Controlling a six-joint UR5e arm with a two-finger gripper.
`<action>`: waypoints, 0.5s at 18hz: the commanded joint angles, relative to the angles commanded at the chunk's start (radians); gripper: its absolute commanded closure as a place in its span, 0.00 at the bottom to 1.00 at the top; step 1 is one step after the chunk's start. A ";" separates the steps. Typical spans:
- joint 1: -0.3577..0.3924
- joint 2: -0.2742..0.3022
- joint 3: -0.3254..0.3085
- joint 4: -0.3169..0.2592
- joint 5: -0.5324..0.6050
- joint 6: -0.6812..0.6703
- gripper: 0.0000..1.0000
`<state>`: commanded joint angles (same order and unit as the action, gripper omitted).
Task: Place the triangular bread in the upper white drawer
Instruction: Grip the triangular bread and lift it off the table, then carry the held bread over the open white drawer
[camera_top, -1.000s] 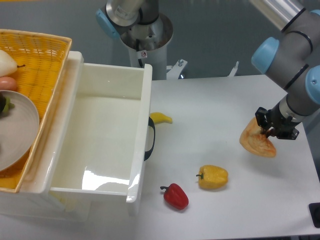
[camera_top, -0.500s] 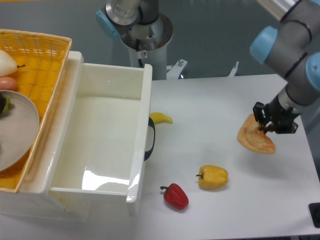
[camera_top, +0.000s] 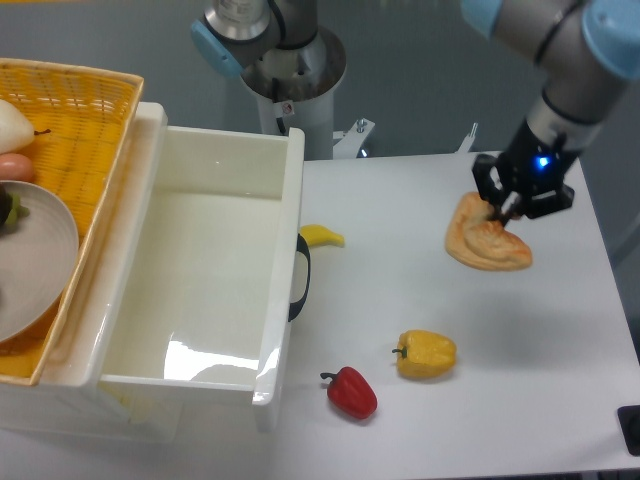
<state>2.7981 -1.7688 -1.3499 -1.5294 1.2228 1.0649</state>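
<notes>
Your arm is built of silver-grey metal tubes with light-blue caps at the joints. Its base, just behind the drawer, is a grey cylinder with a blue cap on one side, and below it stands a white post bearing a small red-marked sticker. The gripper is black and blocky, with a small blue light glowing on its body.

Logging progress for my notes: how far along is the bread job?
Done: the gripper has gripped the triangular bread and holds it above the table. In hand: the carry. Left: reaching the upper white drawer, open and holding nothing, and releasing it inside.
</notes>
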 joint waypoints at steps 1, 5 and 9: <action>-0.017 0.014 -0.002 -0.003 -0.011 -0.031 1.00; -0.101 0.072 -0.015 -0.005 -0.022 -0.112 1.00; -0.161 0.124 -0.020 -0.005 -0.100 -0.193 1.00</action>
<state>2.6370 -1.6446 -1.3698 -1.5340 1.1231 0.8715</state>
